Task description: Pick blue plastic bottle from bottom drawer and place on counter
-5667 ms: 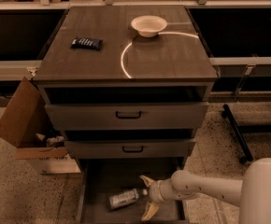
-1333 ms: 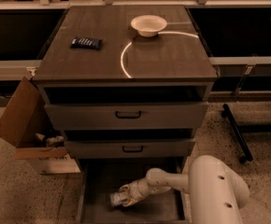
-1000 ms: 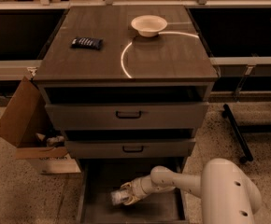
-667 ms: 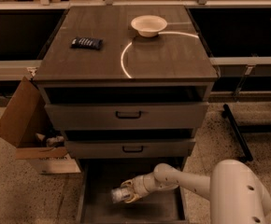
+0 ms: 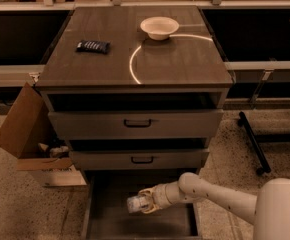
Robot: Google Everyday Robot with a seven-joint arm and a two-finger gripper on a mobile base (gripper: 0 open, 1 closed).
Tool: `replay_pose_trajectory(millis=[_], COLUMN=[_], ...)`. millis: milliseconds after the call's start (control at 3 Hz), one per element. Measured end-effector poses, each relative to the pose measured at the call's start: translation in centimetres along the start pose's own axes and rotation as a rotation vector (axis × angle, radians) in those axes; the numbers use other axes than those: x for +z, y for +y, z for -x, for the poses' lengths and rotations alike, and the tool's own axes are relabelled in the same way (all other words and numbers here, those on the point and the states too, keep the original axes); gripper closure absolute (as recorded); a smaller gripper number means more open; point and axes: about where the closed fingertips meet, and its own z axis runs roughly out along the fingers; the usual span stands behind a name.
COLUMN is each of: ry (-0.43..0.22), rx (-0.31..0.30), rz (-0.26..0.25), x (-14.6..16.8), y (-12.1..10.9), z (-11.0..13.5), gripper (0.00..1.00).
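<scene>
Since a few seconds ago our hand (image 5: 144,203) has closed on the bottle (image 5: 134,204), which then lay loose on the drawer floor beside spread fingers. The bulky white arm (image 5: 220,199) has shifted further right. Now the hand is clenched round one end of the bottle, which lies sideways, low inside the open bottom drawer (image 5: 110,224), near its middle. We cannot tell whether it touches the drawer floor. Above, the top drawer (image 5: 95,125) and the middle drawer (image 5: 105,160) stand slightly pulled out, their insides dark. On the surface (image 5: 175,69) sit a pale bowl (image 5: 159,27) at the back and a dark snack packet (image 5: 93,46) toward the left, well apart. A cardboard box (image 5: 20,134) stands open beside the cabinet on the left, holding small things we cannot make out.
</scene>
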Motion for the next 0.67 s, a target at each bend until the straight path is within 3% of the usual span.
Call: replay_pose_trajectory(millis=[667], ry=[0.025], rx=[-0.052], rz=[-0.035], x=[-6.1], y=[-0.8], z=[2.6], gripper=[1.0])
